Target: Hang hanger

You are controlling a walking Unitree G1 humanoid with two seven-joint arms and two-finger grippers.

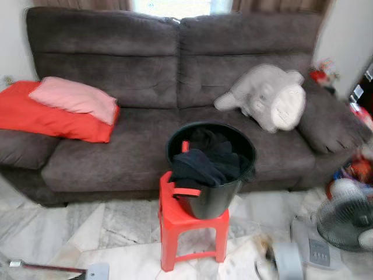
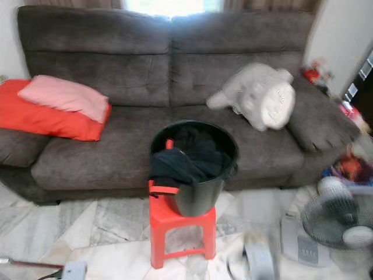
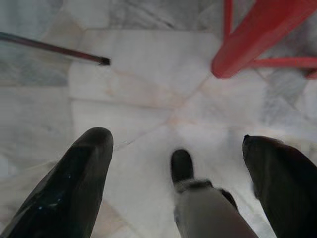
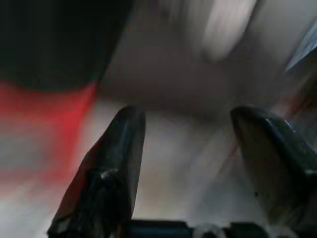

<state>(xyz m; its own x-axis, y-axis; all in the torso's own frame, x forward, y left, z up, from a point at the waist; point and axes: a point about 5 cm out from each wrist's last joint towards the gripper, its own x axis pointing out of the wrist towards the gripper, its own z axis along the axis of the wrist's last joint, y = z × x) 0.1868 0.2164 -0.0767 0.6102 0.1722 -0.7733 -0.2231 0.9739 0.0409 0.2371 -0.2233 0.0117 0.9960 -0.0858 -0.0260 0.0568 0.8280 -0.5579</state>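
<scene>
Red hanger (image 1: 185, 188) in black bucket (image 1: 213, 198) atop red stool (image 1: 192, 233), near stool's left edge, wrapped in dark clothing (image 1: 198, 163). Probably light, stiff, slick; best taken at exposed red bar. Long axis unclear. Left end effector (image 3: 178, 163) and right end effector (image 4: 188, 144) both spread, empty.

A red stool (image 1: 192, 230) stands on the marble floor (image 1: 111, 233) before the sofa (image 1: 116, 157), a black bucket (image 1: 213, 195) on its seat. A fan (image 1: 344, 221) sits at the floor's right edge, beside blurred, perhaps paper, clutter (image 1: 256, 262).
</scene>
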